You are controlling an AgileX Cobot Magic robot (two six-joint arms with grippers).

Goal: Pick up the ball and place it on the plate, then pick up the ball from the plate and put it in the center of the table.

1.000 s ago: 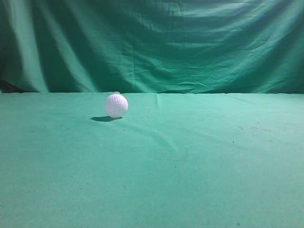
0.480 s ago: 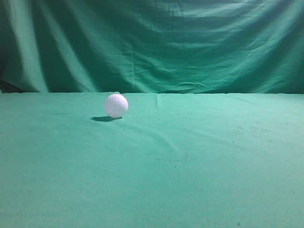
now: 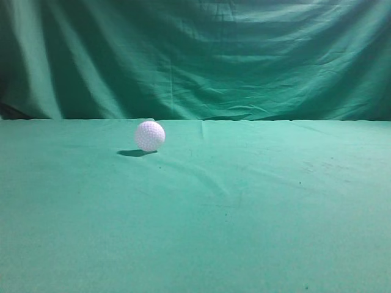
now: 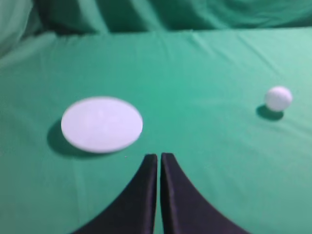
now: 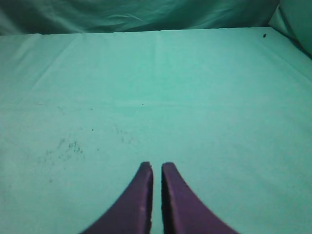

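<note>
Now the ball (image 3: 149,135) rests on the table (image 3: 244,232) at about two o'clock from the left tool (image 4: 159,161), whose jaws, like the right tool's (image 5: 156,169), are nearly closed and empty, with the plate (image 4: 102,124) at ten o'clock.

The left gripper (image 4: 159,158) and the right gripper (image 5: 156,168) each hover above the table with dark jaws nearly together, tips pointing toward the far side.
</note>
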